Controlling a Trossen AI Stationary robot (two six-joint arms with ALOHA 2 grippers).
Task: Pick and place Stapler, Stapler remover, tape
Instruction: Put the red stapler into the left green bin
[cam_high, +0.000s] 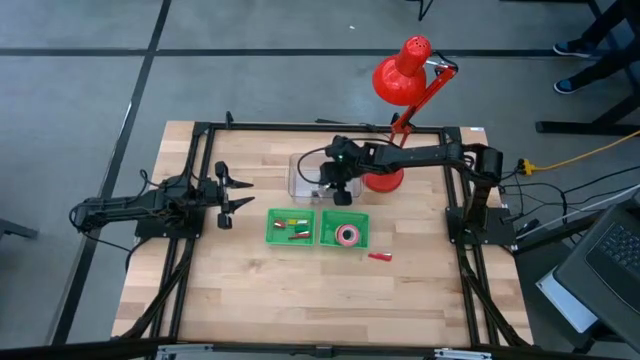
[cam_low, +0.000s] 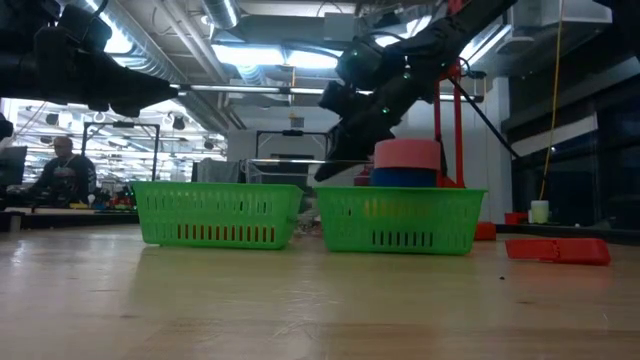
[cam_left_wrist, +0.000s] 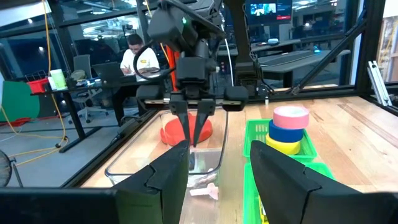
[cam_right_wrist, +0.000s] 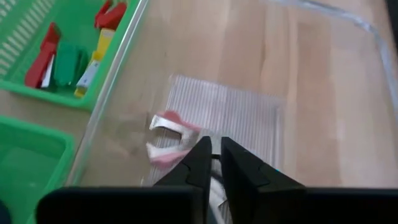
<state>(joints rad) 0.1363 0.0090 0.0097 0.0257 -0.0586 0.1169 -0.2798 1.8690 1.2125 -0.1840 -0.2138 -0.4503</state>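
Observation:
A pink-and-metal staple remover (cam_right_wrist: 166, 138) lies on the floor of a clear tray (cam_high: 303, 176); it also shows in the left wrist view (cam_left_wrist: 205, 190). My right gripper (cam_right_wrist: 216, 157) hangs over this tray, fingers pointing down and shut, just beside the remover and holding nothing; it also shows in the high view (cam_high: 340, 192). Rolls of tape, pink on blue on yellow (cam_left_wrist: 289, 127), are stacked in the right green basket (cam_high: 345, 232). A red stapler (cam_high: 378, 257) lies on the table near that basket. My left gripper (cam_high: 232, 196) waits open at the table's left.
The left green basket (cam_high: 290, 226) holds several small red, green and yellow items (cam_right_wrist: 68, 59). A red desk lamp (cam_high: 400, 75) stands behind the tray, its base (cam_left_wrist: 185, 130) by the right arm. People sit in the room beyond the table (cam_left_wrist: 140, 56).

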